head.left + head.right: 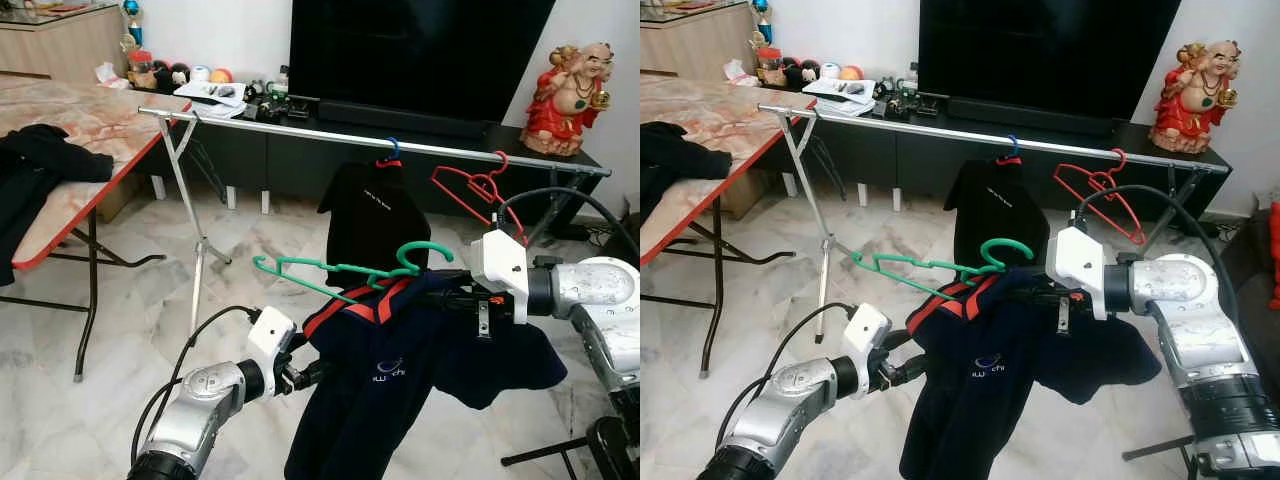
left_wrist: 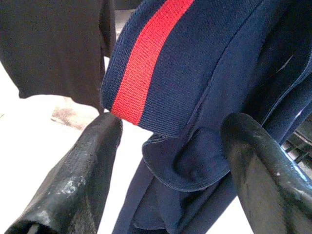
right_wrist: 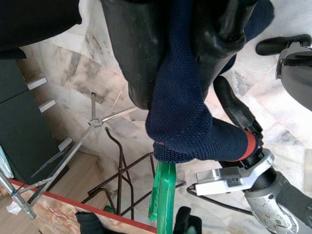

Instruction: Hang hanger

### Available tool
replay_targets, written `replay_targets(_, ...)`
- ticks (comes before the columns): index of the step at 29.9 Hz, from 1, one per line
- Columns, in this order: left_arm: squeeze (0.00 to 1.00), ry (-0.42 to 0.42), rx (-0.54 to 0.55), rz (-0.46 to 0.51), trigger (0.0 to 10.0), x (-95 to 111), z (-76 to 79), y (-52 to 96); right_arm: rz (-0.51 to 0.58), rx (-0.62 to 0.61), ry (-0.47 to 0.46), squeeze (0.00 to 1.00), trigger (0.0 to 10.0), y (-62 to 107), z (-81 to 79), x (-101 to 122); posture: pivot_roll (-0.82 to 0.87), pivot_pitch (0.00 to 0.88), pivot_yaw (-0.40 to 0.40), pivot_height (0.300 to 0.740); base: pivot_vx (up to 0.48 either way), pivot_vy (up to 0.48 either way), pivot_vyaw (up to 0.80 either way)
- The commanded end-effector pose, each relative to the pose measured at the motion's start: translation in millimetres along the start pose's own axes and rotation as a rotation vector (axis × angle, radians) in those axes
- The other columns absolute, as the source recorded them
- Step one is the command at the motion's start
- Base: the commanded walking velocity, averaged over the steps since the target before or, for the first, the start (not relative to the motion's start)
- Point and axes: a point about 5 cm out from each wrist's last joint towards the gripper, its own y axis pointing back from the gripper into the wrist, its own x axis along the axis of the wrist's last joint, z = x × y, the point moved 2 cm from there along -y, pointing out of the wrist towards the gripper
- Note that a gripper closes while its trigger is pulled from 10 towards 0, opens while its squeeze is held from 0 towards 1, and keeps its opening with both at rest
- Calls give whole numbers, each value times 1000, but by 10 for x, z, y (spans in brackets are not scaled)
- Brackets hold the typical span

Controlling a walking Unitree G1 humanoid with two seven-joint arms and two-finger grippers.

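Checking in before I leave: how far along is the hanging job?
Done: one end of the green plastic hanger sits in the navy shirt with red trim. In hand: the right end effector clamps the shirt; the left end effector is open beside it. Left: getting the other end in, then hooking the hanger on the silver metal rail.

Bright even daylight, sharp pics, blown-out floor glare.

Two black fingers of the right gripper fill the top of the frame, pinching a fold of navy knit shirt that hangs down the centre, its red-striped edge at right. Below it, a green hanger runs to the bottom edge. The left gripper and silver arm sit at lower right. Marble floor lies behind, with a red-edged table at lower left.
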Motion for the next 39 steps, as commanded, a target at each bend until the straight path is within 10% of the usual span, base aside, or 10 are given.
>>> replay_targets(1, 0, 0, -5, 3, 10000, 30, 3, -28, 22, -20, 29, 0, 0, 73, 32, 87, 56, 0, -103, 740, 0, 0, 0)
replay_targets(6, 0, 13, -11, 31, 10000, 46, 48, -75, 21, -22, 29, 0, 0, 75, 34, 88, 53, 0, -105, 740, 0, 0, 0)
replay_targets(8, 0, 15, -19, 52, 8314, 69, 84, -109, 19, -23, 26, 0, 0, 74, 31, 83, 53, 0, -105, 740, 0, 0, 0)
replay_targets(9, 0, 18, -21, 56, 4941, 73, 94, -120, 17, -22, 26, 0, 0, 73, 29, 80, 55, 0, -107, 740, 0, 0, 0)
replay_targets(10, 0, 20, -21, 58, 4941, 74, 100, -126, 17, -21, 26, 0, 0, 72, 27, 78, 55, 0, -107, 740, 0, 0, 0)
replay_targets(11, 0, 26, -22, 64, 2431, 82, 110, -139, 17, -21, 25, 0, 0, 71, 26, 77, 55, 0, -107, 740, 0, 0, 0)
replay_targets(14, 0, 35, -17, 87, 2275, 113, 119, -161, 19, -21, 24, 0, 0, 71, 28, 80, 55, 0, -107, 740, 0, 0, 0)
replay_targets(15, 0, 36, -11, 102, 392, 136, 120, -174, 20, -22, 24, 0, 0, 71, 31, 81, 53, 0, -106, 740, 0, 0, 0)
replay_targets(39, 0, 28, -106, 62, 0, 65, 217, -136, -10, -44, -3, 0, 0, 51, 45, -38, 62, 0, -105, 740, 0, 0, 0)
